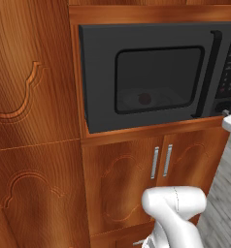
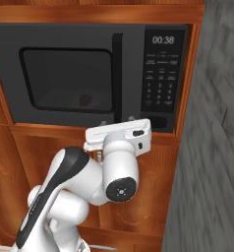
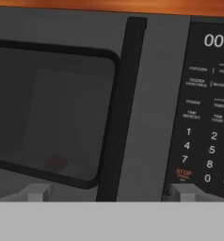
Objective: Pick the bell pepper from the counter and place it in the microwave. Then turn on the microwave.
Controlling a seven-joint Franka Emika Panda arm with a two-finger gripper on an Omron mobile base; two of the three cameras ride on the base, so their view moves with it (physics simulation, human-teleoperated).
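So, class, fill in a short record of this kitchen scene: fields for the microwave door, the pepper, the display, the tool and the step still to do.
door: microwave shut, bar handle upright beside the keypad
pepper: dim red shape behind the window, inside the microwave
display: reads 00:38
tool: open, empty, facing the handle and keypad, tips apart
cabinet: wooden doors below the microwave, closed
step left: likely pressing a keypad button to start; whether it is already running cannot be told
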